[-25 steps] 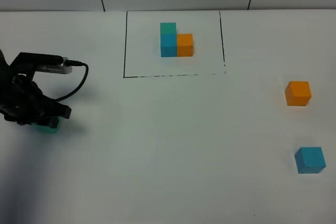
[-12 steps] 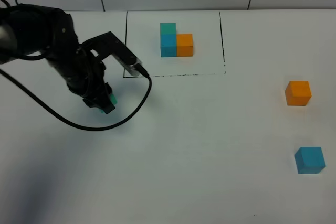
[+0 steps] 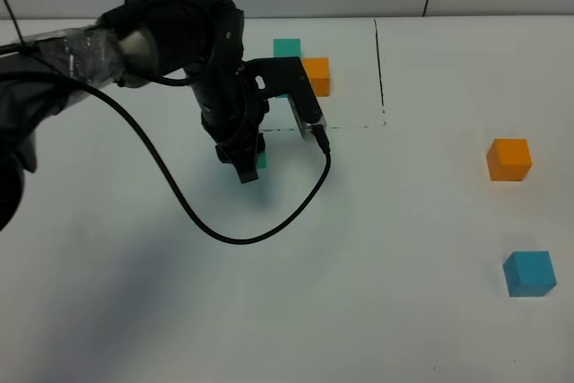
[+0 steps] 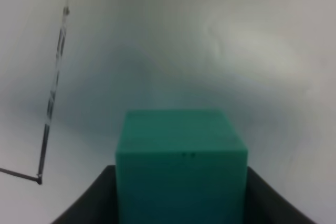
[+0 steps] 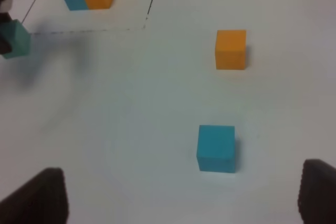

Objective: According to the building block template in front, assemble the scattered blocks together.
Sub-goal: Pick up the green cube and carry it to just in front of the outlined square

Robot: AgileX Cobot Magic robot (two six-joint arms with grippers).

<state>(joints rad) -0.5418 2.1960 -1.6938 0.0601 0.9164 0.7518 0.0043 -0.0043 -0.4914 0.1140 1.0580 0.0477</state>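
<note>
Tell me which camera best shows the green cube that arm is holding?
The left wrist view: the teal-green cube looms large and close. The exterior high view shows only a sliver beside the left gripper; the right wrist view shows it small and distant.

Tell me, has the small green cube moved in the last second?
Yes. Gripped in the left hand, the green cube has travelled right, from the overhead view's far left to just in front of the black-framed template.

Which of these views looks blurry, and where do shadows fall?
Left wrist view: the teal-green cube is soft-edged, grey shadow on the table beyond it. Exterior high view: sharp, diffuse shadow by the left gripper. Right wrist view: slightly soft, fingers of the right gripper dark blurs.
</note>
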